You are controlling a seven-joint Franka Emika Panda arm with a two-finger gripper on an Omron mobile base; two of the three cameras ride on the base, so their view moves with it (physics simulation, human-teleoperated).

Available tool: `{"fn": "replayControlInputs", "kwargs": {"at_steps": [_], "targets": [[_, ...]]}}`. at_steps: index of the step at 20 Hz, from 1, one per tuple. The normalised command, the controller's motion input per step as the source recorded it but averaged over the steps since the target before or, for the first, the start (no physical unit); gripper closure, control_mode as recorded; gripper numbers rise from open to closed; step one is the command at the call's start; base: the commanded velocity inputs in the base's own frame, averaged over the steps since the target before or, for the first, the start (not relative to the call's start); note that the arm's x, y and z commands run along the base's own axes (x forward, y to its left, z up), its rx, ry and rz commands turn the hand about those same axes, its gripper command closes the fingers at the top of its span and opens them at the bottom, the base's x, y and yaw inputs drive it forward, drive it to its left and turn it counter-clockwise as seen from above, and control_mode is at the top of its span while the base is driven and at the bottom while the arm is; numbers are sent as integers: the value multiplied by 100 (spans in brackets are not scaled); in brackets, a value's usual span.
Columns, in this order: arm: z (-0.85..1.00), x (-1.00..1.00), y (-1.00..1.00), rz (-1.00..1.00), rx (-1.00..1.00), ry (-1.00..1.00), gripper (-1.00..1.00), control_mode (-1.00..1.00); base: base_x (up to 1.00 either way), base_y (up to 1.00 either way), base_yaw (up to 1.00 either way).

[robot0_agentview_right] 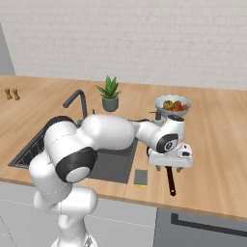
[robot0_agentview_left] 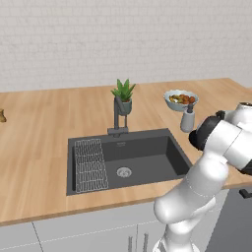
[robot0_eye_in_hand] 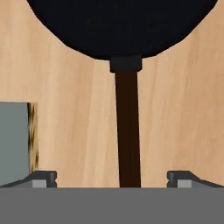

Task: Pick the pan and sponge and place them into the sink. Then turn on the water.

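One pan (robot0_eye_in_hand: 124,26), one sponge (robot0_agentview_right: 141,177) lie on the counter (robot0_agentview_right: 217,144); the gripper (robot0_eye_in_hand: 118,178) hangs spread over the pan's handle.

Soft, even light falls over my kitchen, with no single source I can pick out and no glare on the wooden table (robot0_agentview_left: 39,147). Shadows are faint: the sink (robot0_agentview_left: 147,157) basin is darker along its far and right walls, and my arm throws no visible shade by the sponge (robot0_agentview_right: 141,177). Both base views look slightly soft and low in detail. Looking down my claw (robot0_eye_in_hand: 112,177), the pan (robot0_eye_in_hand: 122,26) is a flat black mass without highlights, its edges mildly blurred.
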Motion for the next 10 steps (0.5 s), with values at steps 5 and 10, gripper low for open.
{"fn": "replayControlInputs", "kwargs": {"at_steps": [5, 10], "targets": [[-43, 6, -16, 2, 0, 0, -100, -100, 0, 0, 0], [-43, 8, -11, 5, 0, 0, -100, -100, 0, 0, 0]]}}
